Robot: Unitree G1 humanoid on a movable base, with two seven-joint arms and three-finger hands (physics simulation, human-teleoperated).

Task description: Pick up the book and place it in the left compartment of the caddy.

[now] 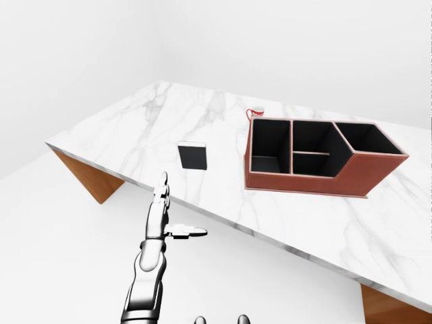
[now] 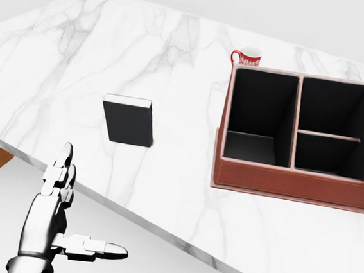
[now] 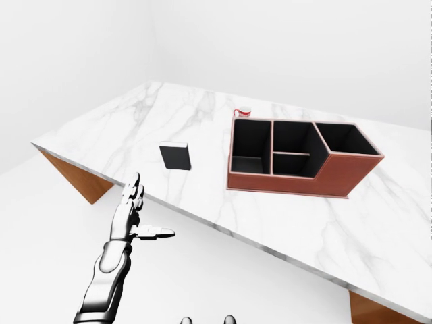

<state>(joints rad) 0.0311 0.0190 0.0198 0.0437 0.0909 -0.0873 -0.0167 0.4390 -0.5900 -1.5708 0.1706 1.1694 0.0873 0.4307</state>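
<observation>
Head view crops the caddy (image 2: 294, 179) at the right edge; mug (image 2: 246, 57) half hidden behind its wall. Book (image 2: 129, 122) stands upright on the desk (image 2: 181, 214), apart from the caddy's left wall. Left hand (image 2: 55, 218) spread, empty, off the desk's near edge. Right hand not visible.

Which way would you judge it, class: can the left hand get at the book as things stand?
Probably yes. The left hand is open, off the table's near edge, with bare marble between it and the book, which stands upright. The caddy sits well to the right.
</observation>
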